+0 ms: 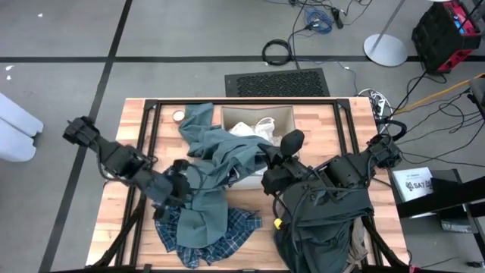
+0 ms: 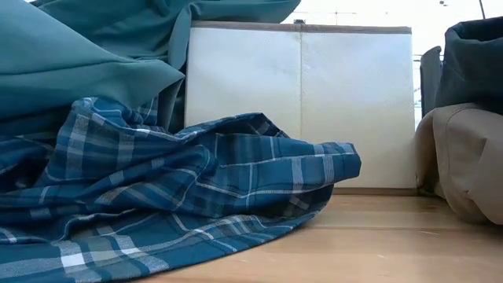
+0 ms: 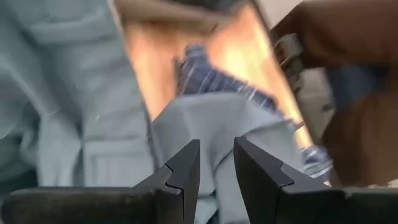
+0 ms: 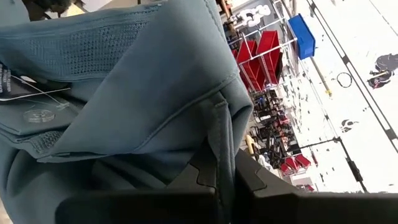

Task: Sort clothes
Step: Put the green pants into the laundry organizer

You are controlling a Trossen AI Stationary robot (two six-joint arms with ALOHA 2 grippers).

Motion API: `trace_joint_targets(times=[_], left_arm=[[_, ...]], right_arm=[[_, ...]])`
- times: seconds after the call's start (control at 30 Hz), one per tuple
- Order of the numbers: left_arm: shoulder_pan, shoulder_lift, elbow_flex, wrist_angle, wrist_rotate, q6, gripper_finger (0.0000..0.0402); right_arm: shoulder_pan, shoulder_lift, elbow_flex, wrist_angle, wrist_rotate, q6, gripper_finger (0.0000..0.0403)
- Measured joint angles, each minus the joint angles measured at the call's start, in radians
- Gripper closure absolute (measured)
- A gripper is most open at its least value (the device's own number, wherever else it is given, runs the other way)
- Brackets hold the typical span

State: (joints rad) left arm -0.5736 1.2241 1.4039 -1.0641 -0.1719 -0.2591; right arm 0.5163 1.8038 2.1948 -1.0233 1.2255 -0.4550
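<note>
- Left claw (image 1: pixel 176 191): sits well above the left half of the tabletop (image 1: pixel 114 208), at the edge of the teal shirt (image 1: pixel 208 155); its wrist view shows a narrow gap between the fingers with cloth beyond it, so it appears slightly open and empty.
- Plaid shirt (image 1: pixel 216 235): lies crumpled at the near middle of the tabletop, partly under the teal shirt, apparently unsorted.
- Fabric box (image 1: pixel 284 114): stands at the far middle and holds a white garment (image 1: pixel 250 129), the one piece that seems put away.
- Right claw (image 1: pixel 271 180): closed on a fold of the teal shirt, lifted beside the box.
- Dark garment (image 1: pixel 318 227): heaped at the near right.
- Low and high views: a tan garment (image 2: pixel 464 157) under the dark one; the high view alone shows both arms.
</note>
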Motion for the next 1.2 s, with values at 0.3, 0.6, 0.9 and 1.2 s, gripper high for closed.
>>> trace_joint_targets(times=[0.3,0.6,0.9,1.2], left_arm=[[-0.126,0.121,0.185,-0.425,-0.179,-0.337,0.0295],[-0.163,0.183,0.141,-0.506,-0.215,-0.493,0.0295],[-0.163,0.229,0.140,-0.507,-0.307,-0.482,0.0295],[-0.153,0.260,0.139,-0.507,-0.360,-0.432,0.0295]], right_arm=[[0.000,0.000,0.000,-0.009,0.000,0.024,0.0402],[0.000,0.000,0.000,-0.009,0.000,0.025,0.0402],[0.000,0.000,0.000,-0.008,-0.001,0.026,0.0402],[0.000,0.000,0.000,-0.008,-0.024,0.030,0.0402]])
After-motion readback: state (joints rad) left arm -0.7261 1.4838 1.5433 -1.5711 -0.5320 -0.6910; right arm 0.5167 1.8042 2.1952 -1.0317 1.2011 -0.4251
